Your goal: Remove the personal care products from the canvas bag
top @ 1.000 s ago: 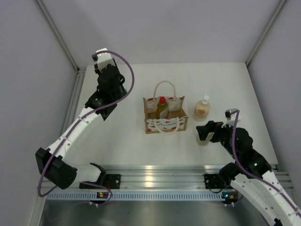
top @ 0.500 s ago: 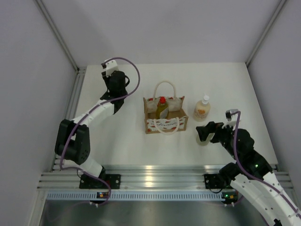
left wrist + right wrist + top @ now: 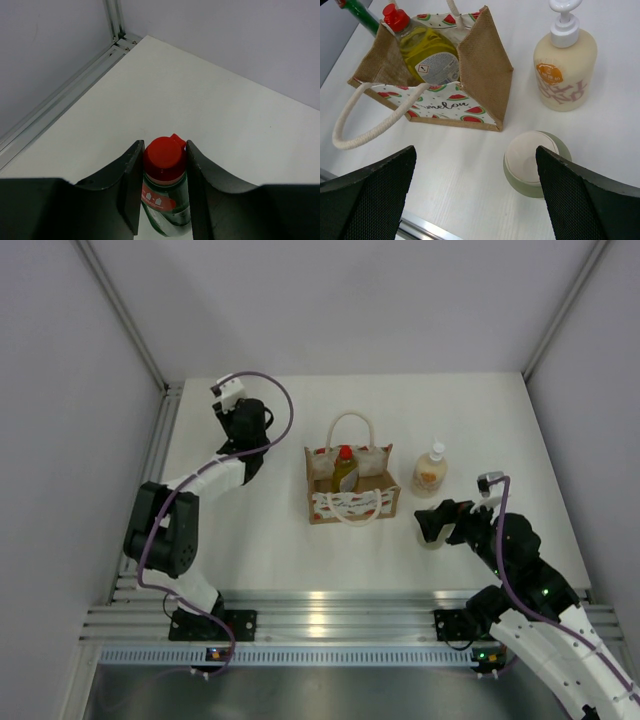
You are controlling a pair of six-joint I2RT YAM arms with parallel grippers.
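Observation:
The canvas bag [image 3: 350, 502] [image 3: 482, 65] stands mid-table, and the yellow bottle with a red cap [image 3: 345, 466] [image 3: 427, 50] leans inside it. My left gripper [image 3: 248, 422] [image 3: 164, 170] is at the back left, shut on the dark green bottle with a red cap [image 3: 165, 187]. The cream pump bottle [image 3: 430, 470] [image 3: 565, 67] stands on the table to the right of the bag. In front of it stands the pale green bottle with a white cap [image 3: 433, 539] [image 3: 532, 162]. My right gripper [image 3: 432, 523] [image 3: 475, 150] hangs open above it, holding nothing.
The back-left corner rail [image 3: 116, 30] and the walls lie close to my left gripper. An aluminium rail [image 3: 330, 615] runs along the table's near edge. The bag's cream loop handle [image 3: 375, 122] hangs out toward the front.
My left arm has folded back at the elbow and its gripper has dropped at the back left, still holding the dark green bottle. The right arm has not moved.

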